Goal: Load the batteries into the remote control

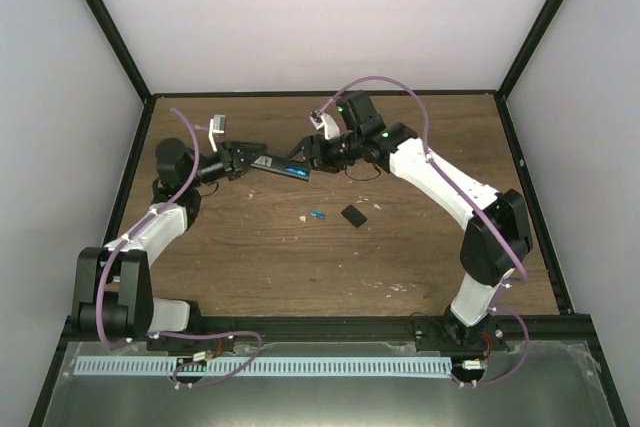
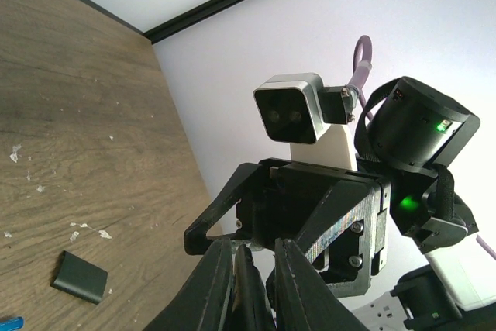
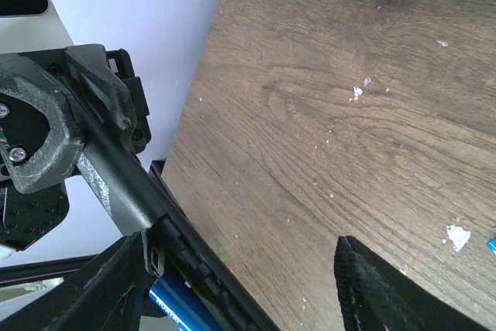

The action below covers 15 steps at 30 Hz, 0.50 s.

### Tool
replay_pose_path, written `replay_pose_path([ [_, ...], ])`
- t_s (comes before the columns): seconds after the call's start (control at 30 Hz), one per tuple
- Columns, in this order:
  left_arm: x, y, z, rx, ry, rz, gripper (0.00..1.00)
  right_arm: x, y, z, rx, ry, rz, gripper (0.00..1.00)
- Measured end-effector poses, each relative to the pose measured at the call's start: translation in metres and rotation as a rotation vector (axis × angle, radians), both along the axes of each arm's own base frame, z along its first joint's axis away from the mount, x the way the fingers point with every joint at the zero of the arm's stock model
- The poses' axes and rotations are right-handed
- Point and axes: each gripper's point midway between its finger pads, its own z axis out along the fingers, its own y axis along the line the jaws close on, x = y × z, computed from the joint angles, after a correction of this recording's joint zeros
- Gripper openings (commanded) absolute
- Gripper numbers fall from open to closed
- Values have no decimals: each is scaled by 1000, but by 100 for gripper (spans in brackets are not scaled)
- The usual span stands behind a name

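Holding the remote control (image 1: 283, 167) by one end, the left gripper (image 1: 250, 160) has its fingers (image 2: 219, 284) clamped tight on it. It holds the remote above the table (image 1: 250, 267), nearer the far edge than the near edge. The remote is a thin black bar. One blue battery (image 1: 297, 173) sits in its open bay. The right gripper (image 1: 306, 155) is at the other end of the remote, with its fingers (image 3: 387, 292) wide apart. The other blue battery (image 1: 316, 215) lies on the wood near the middle of the table. A small black cover (image 1: 353, 215) lies near it, on the side toward the right edge.
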Motion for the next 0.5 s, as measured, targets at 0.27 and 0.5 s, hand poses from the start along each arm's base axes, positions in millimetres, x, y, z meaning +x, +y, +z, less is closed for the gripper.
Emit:
replay_pose_path([
  [0.27, 1, 0, -2, 11, -13, 4, 0, 2, 4, 0, 13, 18, 5, 60],
  [0.5, 7, 1, -9, 12, 6, 20, 0, 1, 4, 0, 15, 25, 7, 60],
])
